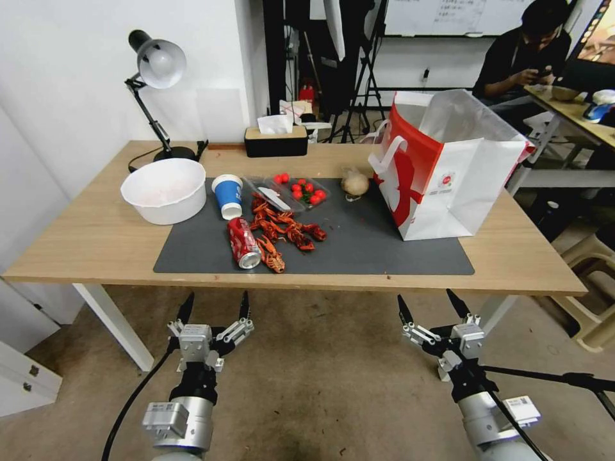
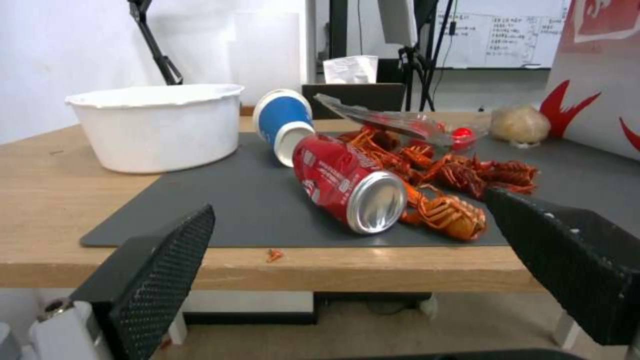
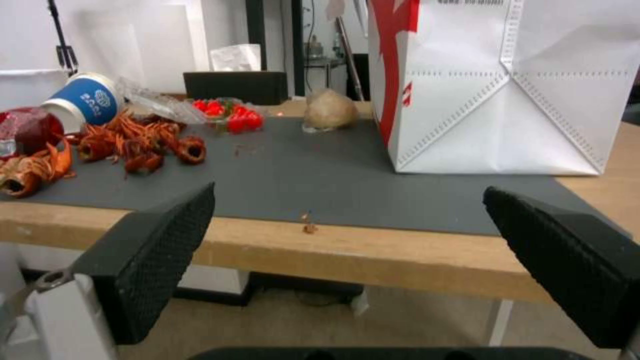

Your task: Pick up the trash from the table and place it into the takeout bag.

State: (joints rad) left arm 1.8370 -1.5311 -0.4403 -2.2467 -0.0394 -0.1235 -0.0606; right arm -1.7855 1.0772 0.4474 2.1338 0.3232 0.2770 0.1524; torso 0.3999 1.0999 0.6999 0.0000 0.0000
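Nothing is being carried yet: both arms are poised in front of the near edge of the table (image 1: 83, 246), so the task is sitting at its opening step, the first reach. The left gripper (image 1: 214, 306) is waiting with fingers spread wide, facing the red soda can (image 1: 244, 242), which is lying on its side on the near left part of the dark grey mat (image 1: 384, 246), its silver end pointing toward the robot and touching a heap of red crayfish shells (image 1: 285, 232). The blue paper cup (image 1: 227, 196) is lying just beyond the can. The right gripper (image 1: 432, 306) is likewise holding its fingers apart, nearer the takeout bag (image 1: 451, 173), which is standing open on the right of the mat. In my judgement the next move is calling for the right arm to reach over the edge onto the right part of the mat. The can's white lettering is too small to read; the cup and bag are showing small logos, also illegible.
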